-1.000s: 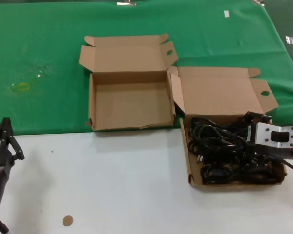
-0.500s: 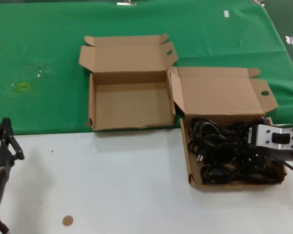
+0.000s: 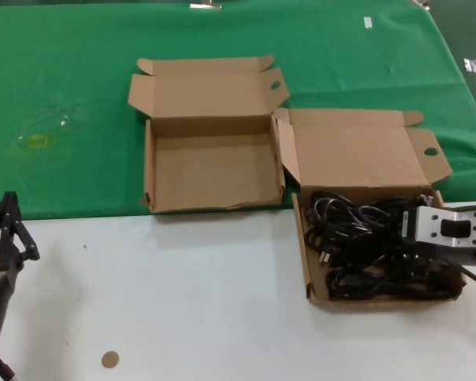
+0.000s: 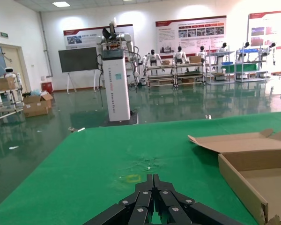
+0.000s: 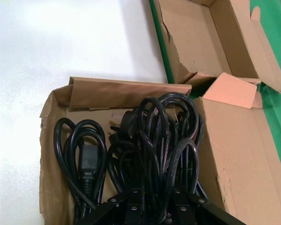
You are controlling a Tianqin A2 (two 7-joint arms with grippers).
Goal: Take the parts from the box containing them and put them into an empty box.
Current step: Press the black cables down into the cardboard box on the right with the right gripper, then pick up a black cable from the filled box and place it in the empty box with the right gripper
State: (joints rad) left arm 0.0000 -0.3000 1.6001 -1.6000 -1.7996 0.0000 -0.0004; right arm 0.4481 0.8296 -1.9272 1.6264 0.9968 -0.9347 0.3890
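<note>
Head view, near items first. Left pincer [image 3: 9, 226]: parked at the 8 o'clock edge over the white part of the bench [image 3: 182, 302], clear of both boxes; in the left wrist view its black fingers [image 4: 152, 197] meet at a closed tip, nothing between them. A small brown disc [image 3: 109, 359] lies on the white surface at 7 o'clock.

Right pincer [image 3: 416, 258]: at 4 o'clock, its metal wrist block over the right end of the box containing them [image 3: 308, 270], the tip down among the parts [image 3: 357, 246]. Whether its fingers are spread or clamped cannot be told; in the right wrist view the black cord loops [image 5: 150, 140] hide the tip [image 5: 152, 206].

Parts: coiled black power cords with moulded plugs, heaped and tangled, filling the tray of the 4 o'clock box. One plug [image 5: 86, 164] lies flat in a separate coil along one end.

Empty box [image 3: 210, 171]: at 11 o'clock from the full box, just beside it on the green cloth [image 3: 63, 79], lid open and lying back, round hole in the right flap. A torn edge shows on its near wall [image 5: 171, 51].

Left wrist view, far background: wall posters [image 4: 189, 35] carry writing too small to read.
</note>
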